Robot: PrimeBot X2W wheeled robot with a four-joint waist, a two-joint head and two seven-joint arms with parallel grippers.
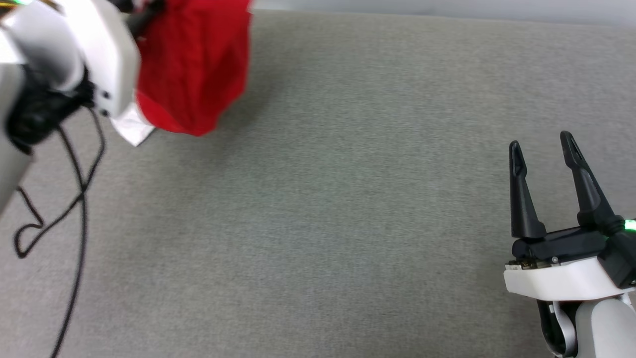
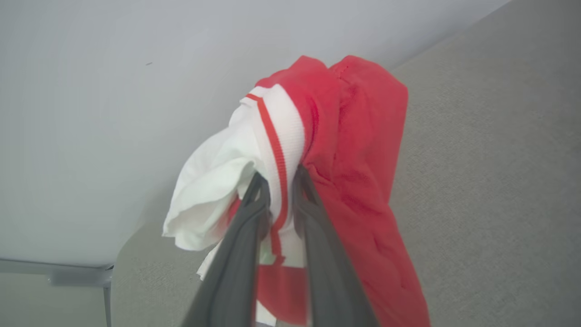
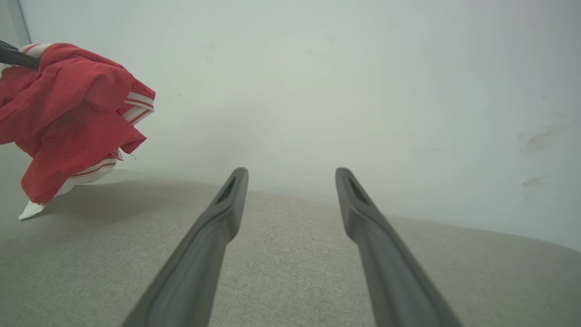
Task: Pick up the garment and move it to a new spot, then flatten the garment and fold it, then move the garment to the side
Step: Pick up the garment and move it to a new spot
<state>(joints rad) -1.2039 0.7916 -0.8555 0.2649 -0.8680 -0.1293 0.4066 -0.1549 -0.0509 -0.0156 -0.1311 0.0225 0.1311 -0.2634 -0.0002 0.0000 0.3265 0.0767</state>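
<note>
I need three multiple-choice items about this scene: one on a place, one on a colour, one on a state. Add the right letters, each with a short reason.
1. In the head view, where is the red T-shirt?
A. upper left
B. centre
C. lower right

2. What colour is its sleeve?
A. blue
B. white with a red stripe
C. black

3. How is the right gripper?
A. shut on the T-shirt
B. shut and empty
C. open and empty

Answers:
1 A: it hangs bunched from the left gripper at the upper left.
2 B: the left wrist view shows white fabric with a red stripe.
3 C: its fingers stand apart with nothing between them.
</note>
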